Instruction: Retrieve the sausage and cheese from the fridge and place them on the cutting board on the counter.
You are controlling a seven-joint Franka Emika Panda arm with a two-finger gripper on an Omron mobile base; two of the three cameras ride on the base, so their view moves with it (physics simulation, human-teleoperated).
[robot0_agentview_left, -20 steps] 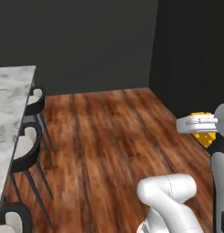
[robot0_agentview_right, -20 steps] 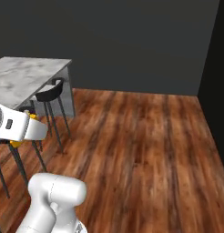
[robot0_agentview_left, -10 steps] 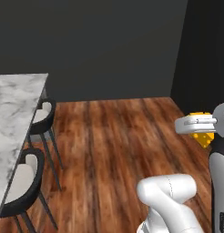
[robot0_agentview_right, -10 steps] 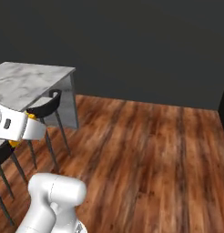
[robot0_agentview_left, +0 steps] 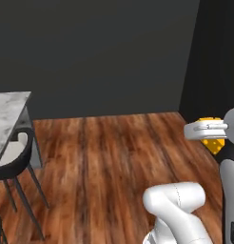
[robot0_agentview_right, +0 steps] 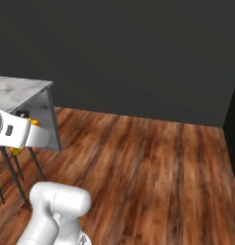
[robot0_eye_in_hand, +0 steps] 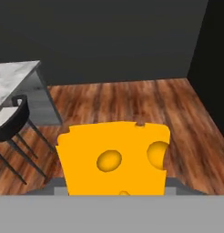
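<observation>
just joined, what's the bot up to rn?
The arm is carrying the cheese in its end effector, held up off the wooden floor. A marble-topped counter with dark stools under it sits off to the left. The sausage and cutting board aren't visible.

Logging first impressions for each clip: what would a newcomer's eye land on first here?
The yellow-orange cheese, a holed wedge held in the fingers, looms large at the bottom of the hand view, and peeks out under the white arm at the right edge of the left base view. Behind it lie reddish wooden floor, dark walls, and a marble counter with dark stools at left.
</observation>
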